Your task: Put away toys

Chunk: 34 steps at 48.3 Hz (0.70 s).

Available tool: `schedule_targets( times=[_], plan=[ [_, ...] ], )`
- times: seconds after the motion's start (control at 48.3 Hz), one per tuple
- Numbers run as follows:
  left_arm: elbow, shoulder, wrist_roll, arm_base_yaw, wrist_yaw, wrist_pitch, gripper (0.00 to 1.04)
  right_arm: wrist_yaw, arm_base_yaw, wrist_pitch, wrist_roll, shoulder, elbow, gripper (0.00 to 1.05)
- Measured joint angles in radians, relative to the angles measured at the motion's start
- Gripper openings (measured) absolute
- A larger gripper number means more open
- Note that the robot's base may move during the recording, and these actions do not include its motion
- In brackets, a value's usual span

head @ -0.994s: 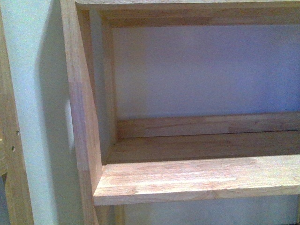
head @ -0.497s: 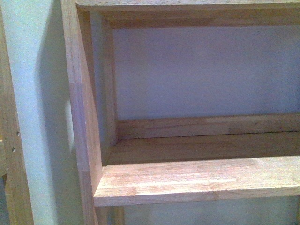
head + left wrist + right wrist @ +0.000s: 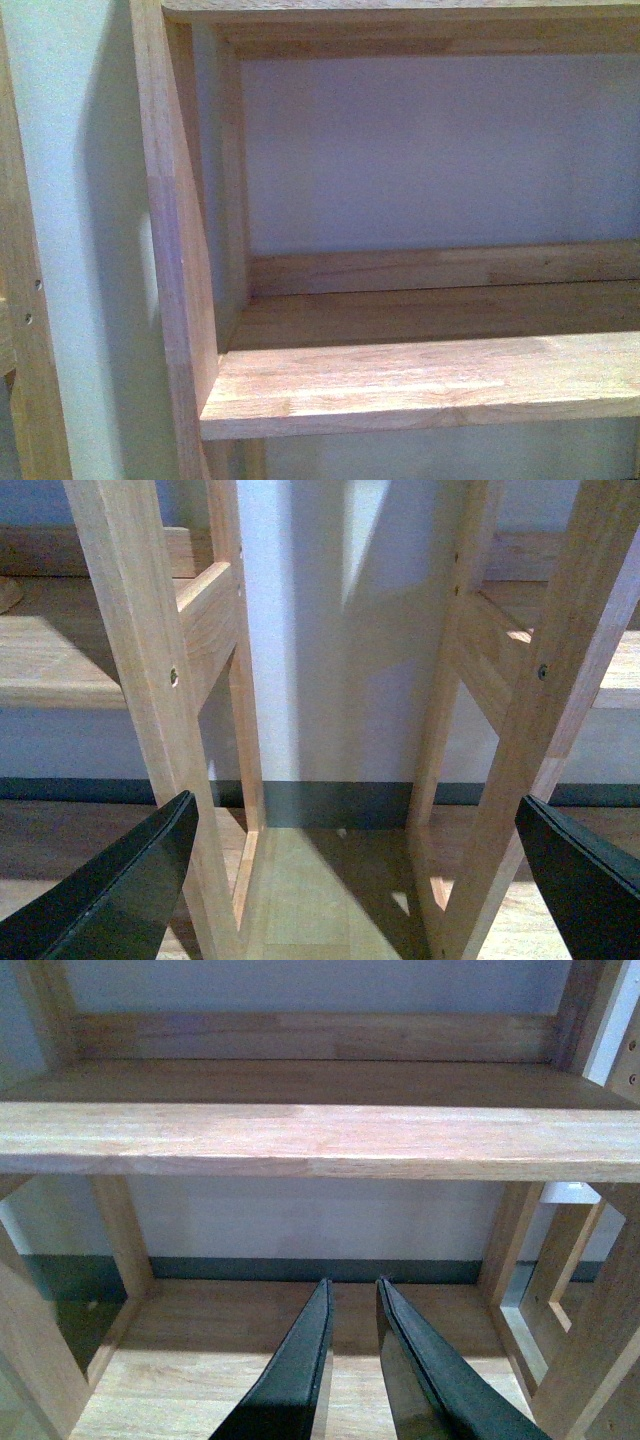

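While no toy shows, left gripper (image 3: 350,880) gapes empty, right gripper (image 3: 352,1360) nearly closed, empty; I'd search beyond the wooden shelf (image 3: 320,1140) ahead

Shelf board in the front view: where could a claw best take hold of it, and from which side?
Probably its front edge, approached head-on from the front, one finger above and one below. The board lies flat with open space over and under it; the upright blocks its left end and a rail its back.
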Motion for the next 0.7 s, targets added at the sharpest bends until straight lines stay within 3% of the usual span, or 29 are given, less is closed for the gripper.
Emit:
schedule_targets(
  times=[0.476, 0.704],
  plan=[
    [0.000, 0.000, 0.000, 0.000, 0.000, 0.000, 0.99, -0.001, -0.001, 0.005, 0.000, -0.045, -0.040, 0.19],
    [0.000, 0.000, 0.000, 0.000, 0.000, 0.000, 0.99, -0.001, -0.001, 0.005, 0.000, -0.045, -0.040, 0.61]
  ],
)
